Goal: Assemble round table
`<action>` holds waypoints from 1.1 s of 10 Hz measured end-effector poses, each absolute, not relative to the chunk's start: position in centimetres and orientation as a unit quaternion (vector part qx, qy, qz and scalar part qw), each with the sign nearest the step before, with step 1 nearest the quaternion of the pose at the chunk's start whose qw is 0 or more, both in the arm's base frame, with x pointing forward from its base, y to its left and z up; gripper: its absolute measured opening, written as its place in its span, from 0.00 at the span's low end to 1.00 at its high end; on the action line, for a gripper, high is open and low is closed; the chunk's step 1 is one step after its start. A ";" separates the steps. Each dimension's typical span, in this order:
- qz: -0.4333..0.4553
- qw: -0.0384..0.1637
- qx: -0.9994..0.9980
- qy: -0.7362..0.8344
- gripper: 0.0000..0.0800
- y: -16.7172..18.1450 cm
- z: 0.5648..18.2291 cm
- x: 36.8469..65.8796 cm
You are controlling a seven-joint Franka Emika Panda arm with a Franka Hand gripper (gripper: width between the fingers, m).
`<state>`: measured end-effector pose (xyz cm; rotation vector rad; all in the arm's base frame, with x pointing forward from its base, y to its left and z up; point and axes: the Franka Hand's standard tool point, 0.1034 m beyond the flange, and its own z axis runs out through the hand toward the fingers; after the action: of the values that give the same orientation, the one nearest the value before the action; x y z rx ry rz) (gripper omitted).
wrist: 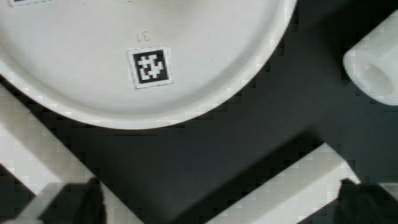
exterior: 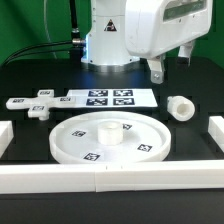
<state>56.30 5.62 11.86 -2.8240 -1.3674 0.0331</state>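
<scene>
The white rimmed disc [exterior: 105, 140] with its central hub [exterior: 107, 130] lies flat in the middle of the table. It fills the wrist view's upper part [wrist: 107, 40], where one of its tags [wrist: 151, 65] shows. The short cylinder leg [exterior: 180, 107] lies to the exterior view's right of the disc, and only its edge shows in the wrist view [wrist: 379, 70]. The small flat base piece [exterior: 35, 104] lies at the exterior view's left. My gripper [exterior: 170, 63] hangs high above the table, over the area near the leg. It is open and empty, and its dark fingertips [wrist: 64, 205] stand far apart.
The marker board [exterior: 108, 98] lies behind the disc. White border rails run along the front [exterior: 110, 180], the exterior view's left [exterior: 8, 135] and its right [exterior: 214, 135]. Two rail strips [wrist: 267, 190] show below the gripper in the wrist view.
</scene>
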 end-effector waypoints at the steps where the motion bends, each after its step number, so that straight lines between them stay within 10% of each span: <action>1: 0.011 0.002 -0.900 -0.436 0.81 5.6 11.9 56.3; 4: 0.011 0.002 -0.899 -0.438 0.81 5.5 11.8 56.3; 11: -0.007 -0.001 -0.849 -0.528 0.81 -3.5 5.1 54.2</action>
<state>54.20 -3.46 5.14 -2.6702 -1.6583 -0.0209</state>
